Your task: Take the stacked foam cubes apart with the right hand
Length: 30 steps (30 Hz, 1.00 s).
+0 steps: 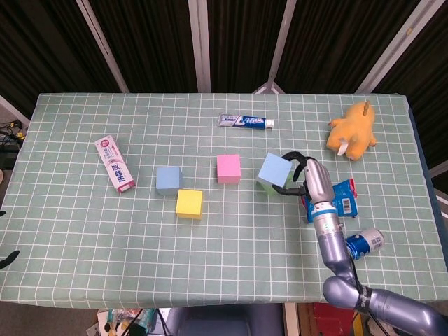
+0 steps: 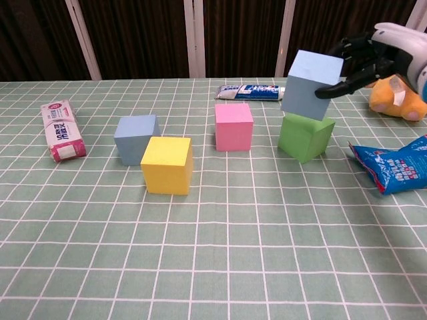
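Setting: a table under a pale green checked cloth (image 1: 84, 231), dark curtains with light metal posts along the top of both views.
Held cube: a light blue foam cube (image 2: 311, 84), matte with crisp edges, right of centre in the chest view; it is lifted and slightly tilted, directly above the green cube (image 2: 305, 136), and whether the two touch cannot be told.
Right hand: the right hand (image 2: 363, 58) grips the light blue foam cube from its right side, dark fingers (image 2: 331, 88) curled against its right face, at the upper right of the chest view.
Left hand: only its dark fingertips show, at the left edge of the head view.
Other cubes: a pink cube (image 1: 228, 169) at centre; a yellow cube (image 1: 189, 204) lower left of it; a duller grey-blue cube (image 1: 169, 180) just beside the yellow one, up and to the left. All rest singly on the cloth.
Other things: toothpaste tube (image 1: 245, 122) at upper centre; pink-and-white box (image 1: 115, 164) at left; orange plush toy (image 1: 352, 131) at upper right; blue snack bag (image 1: 341, 199) and blue can (image 1: 363, 243) at lower right.
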### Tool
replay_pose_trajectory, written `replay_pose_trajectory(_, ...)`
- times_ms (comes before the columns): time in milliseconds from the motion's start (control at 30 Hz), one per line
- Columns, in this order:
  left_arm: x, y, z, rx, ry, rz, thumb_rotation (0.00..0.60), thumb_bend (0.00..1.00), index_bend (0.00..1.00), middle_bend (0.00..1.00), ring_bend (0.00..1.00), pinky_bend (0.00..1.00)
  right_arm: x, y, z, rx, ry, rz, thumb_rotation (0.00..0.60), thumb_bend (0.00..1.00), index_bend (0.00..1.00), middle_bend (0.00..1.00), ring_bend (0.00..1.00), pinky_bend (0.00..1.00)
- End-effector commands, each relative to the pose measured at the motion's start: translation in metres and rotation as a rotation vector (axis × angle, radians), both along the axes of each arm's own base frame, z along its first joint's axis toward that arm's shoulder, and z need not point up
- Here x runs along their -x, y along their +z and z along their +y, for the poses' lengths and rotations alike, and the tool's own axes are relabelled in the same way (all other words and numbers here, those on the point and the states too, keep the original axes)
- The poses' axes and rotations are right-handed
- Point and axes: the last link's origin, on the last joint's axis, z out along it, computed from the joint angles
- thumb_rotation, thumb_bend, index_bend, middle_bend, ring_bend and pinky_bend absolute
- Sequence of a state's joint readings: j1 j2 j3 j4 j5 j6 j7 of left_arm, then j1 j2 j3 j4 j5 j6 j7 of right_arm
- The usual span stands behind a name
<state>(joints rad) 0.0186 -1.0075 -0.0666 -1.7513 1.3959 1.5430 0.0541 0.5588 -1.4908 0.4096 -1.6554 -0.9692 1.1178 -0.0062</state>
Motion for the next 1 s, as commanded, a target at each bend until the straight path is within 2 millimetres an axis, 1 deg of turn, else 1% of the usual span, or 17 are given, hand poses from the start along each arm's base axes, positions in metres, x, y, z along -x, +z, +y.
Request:
replay_pose_trajectory(33,0.0,-0.001,0.0,0.002,-0.001,0.002,0.6,0.13,0.25,0.0,0.0,0.0,0.013,0.002,0.03,-0.053,0.015,0.007,0.6,0.18,0.48,0.52,0.64,0.25)
replay_pose_trajectory(167,0.0,0.0,0.0,-0.001,-0.001,0.001,0.6,0.13,0.25,0.0,0.0,0.0,0.017,-0.005,0.061,-0.103,0.042,-0.008,0.6,0.18,0.48,0.52,0.64,0.25)
replay_pose_trajectory(267,0.0,0.0,-0.001,-0.002,-0.002,0.001,0.6,0.13,0.25,0.0,0.0,0.0,0.018,-0.018,0.073,-0.149,0.057,-0.01,0.6,0.18,0.48,0.52,0.63,0.25)
replay_pose_trajectory(333,-0.001,0.0,-0.001,0.0,-0.005,0.001,0.6,0.13,0.25,0.0,0.0,0.0,0.016,-0.028,0.076,-0.183,0.064,-0.029,0.6,0.18,0.48,0.51,0.62,0.25)
replay_pose_trajectory(367,-0.001,0.001,-0.002,0.0,-0.008,0.0,0.6,0.13,0.25,0.0,0.0,0.0,0.014,-0.033,0.078,-0.2,0.071,-0.037,0.6,0.18,0.47,0.51,0.59,0.24)
replay_pose_trajectory(433,-0.002,0.002,-0.003,-0.003,-0.011,0.0,0.6,0.13,0.25,0.0,0.0,0.0,0.013,-0.041,0.08,-0.224,0.083,-0.031,0.6,0.18,0.41,0.45,0.5,0.21)
replay_pose_trajectory(500,-0.002,0.003,-0.004,-0.009,-0.012,-0.002,0.6,0.13,0.25,0.0,0.0,0.0,0.014,-0.047,0.081,-0.253,0.097,-0.007,0.6,0.18,0.26,0.31,0.34,0.1)
replay_pose_trajectory(533,-0.001,0.004,-0.004,-0.014,-0.01,-0.004,0.6,0.13,0.25,0.0,0.0,0.0,0.014,-0.049,0.081,-0.267,0.107,0.016,0.6,0.17,0.21,0.26,0.28,0.06)
replay_pose_trajectory(567,-0.001,0.005,-0.004,-0.018,-0.009,-0.006,0.6,0.13,0.25,0.0,0.0,0.0,0.015,-0.051,0.08,-0.275,0.121,0.044,0.6,0.15,0.14,0.19,0.21,0.02)
replay_pose_trajectory(600,0.0,0.005,-0.004,-0.02,-0.007,-0.007,0.6,0.13,0.25,0.0,0.0,0.0,0.015,-0.051,0.08,-0.281,0.13,0.059,0.6,0.13,0.1,0.14,0.16,0.0)
replay_pose_trajectory(667,0.0,0.006,-0.004,-0.024,-0.008,-0.008,0.6,0.13,0.25,0.0,0.0,0.0,0.017,-0.05,0.077,-0.278,0.154,0.112,0.6,0.09,0.03,0.07,0.11,0.0)
replay_pose_trajectory(700,0.0,0.007,-0.004,-0.025,-0.01,-0.009,0.6,0.13,0.25,0.0,0.0,0.0,0.018,-0.049,0.076,-0.269,0.165,0.139,0.6,0.08,0.01,0.05,0.09,0.0)
replay_pose_trajectory(833,-0.001,0.006,-0.004,-0.022,-0.011,-0.008,0.6,0.13,0.25,0.0,0.0,0.0,0.016,-0.04,0.076,-0.227,0.173,0.145,0.6,0.07,0.0,0.02,0.09,0.0)
replay_pose_trajectory(933,-0.001,0.006,-0.005,-0.024,-0.01,-0.009,0.6,0.13,0.25,0.0,0.0,0.0,0.016,-0.025,0.075,-0.184,0.167,0.138,0.6,0.07,0.0,0.02,0.09,0.0)
replay_pose_trajectory(1000,-0.001,0.007,-0.006,-0.027,-0.01,-0.011,0.6,0.13,0.25,0.0,0.0,0.0,0.021,-0.008,0.073,-0.133,0.149,0.163,0.6,0.07,0.0,0.02,0.09,0.0)
